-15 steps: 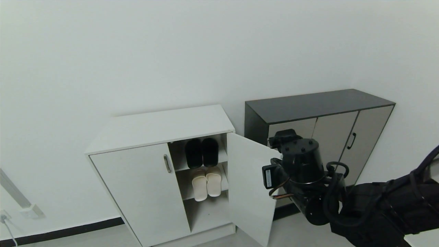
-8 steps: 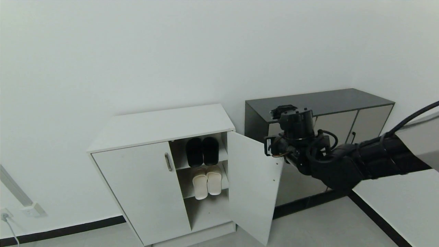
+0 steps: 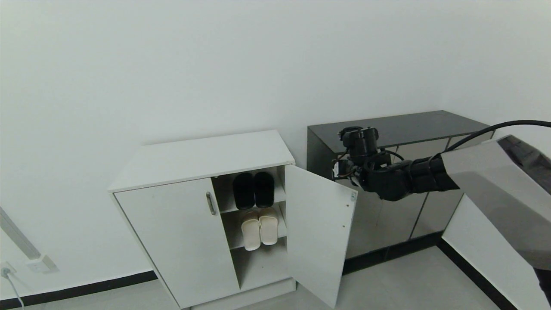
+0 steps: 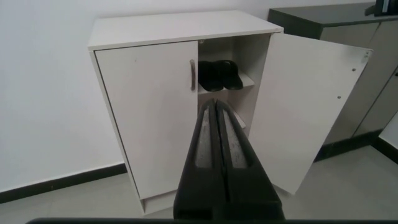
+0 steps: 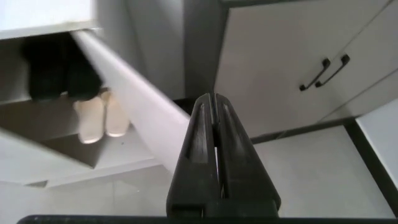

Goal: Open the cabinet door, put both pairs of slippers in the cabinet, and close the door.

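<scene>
The white cabinet [image 3: 202, 157] stands against the wall with its right door [image 3: 318, 232] swung open and its left door [image 3: 176, 241] closed. A black pair of slippers [image 3: 254, 189] sits on the top shelf, a cream pair [image 3: 259, 228] on the shelf below. My right arm [image 3: 387, 176] stretches out at the top outer corner of the open door. My right gripper [image 5: 214, 102] is shut and empty, just past the door's edge [image 5: 130, 93]. My left gripper [image 4: 216, 106] is shut and empty, held back in front of the cabinet [image 4: 180, 28].
A dark-topped cabinet [image 3: 400, 129] with grey doors stands right beside the white one, behind my right arm. Grey floor [image 3: 387, 284] lies open in front of both. A wall socket with a cable [image 3: 5, 272] sits low at the far left.
My right arm has stretched away from me, from in front of the open door to its top outer corner. The door and slippers have not visibly moved.
</scene>
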Available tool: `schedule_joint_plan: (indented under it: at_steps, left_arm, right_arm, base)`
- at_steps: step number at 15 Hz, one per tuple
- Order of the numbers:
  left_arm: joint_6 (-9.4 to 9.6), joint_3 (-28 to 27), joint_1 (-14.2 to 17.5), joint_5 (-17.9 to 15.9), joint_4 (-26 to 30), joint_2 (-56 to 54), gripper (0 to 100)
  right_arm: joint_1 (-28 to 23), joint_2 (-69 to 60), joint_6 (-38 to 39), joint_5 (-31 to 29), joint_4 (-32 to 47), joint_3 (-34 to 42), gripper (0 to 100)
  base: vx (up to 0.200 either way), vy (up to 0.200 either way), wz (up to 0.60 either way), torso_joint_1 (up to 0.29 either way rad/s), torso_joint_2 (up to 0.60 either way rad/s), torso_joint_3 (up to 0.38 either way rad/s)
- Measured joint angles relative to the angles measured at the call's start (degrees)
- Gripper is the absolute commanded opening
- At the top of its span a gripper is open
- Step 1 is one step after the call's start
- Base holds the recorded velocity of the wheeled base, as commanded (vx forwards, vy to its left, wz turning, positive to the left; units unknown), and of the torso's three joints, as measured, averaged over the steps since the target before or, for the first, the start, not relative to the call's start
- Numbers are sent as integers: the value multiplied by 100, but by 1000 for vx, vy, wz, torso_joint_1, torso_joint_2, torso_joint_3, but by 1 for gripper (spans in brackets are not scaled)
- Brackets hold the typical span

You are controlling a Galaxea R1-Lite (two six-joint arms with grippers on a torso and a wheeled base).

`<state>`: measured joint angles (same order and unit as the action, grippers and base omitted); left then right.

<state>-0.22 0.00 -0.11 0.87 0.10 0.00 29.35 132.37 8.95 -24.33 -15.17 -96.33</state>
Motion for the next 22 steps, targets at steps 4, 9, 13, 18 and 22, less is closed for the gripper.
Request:
schedule_joint_plan:
  at_steps: [4,9,13,18,22]
  left_arm:
    - [-2,0,0,11,0,0,0]
    - [-2,0,0,11,-2,0,0]
    - [-2,0,0,9,0,0,0]
    - [-2,0,0,9,0,0,0]
    - [-2,0,1,6,0,0,0]
  right_arm:
    - [-48,380,90,9,-13,-129,0]
    - [-146,641,104,15,-32,-149,0]
    - [-218,763,106,17,-24,-216,0]
    - [-212,790,108,9,39,-232,0]
    - [-107,780,117,-18,118,-185,0]
  base:
    - [0,0,0,0,0,0]
    - [0,0,0,0,0,0]
    - [0,0,0,0,0,0]
    - [0,0,0,0,0,0]
    - [0,0,0,0,0,0]
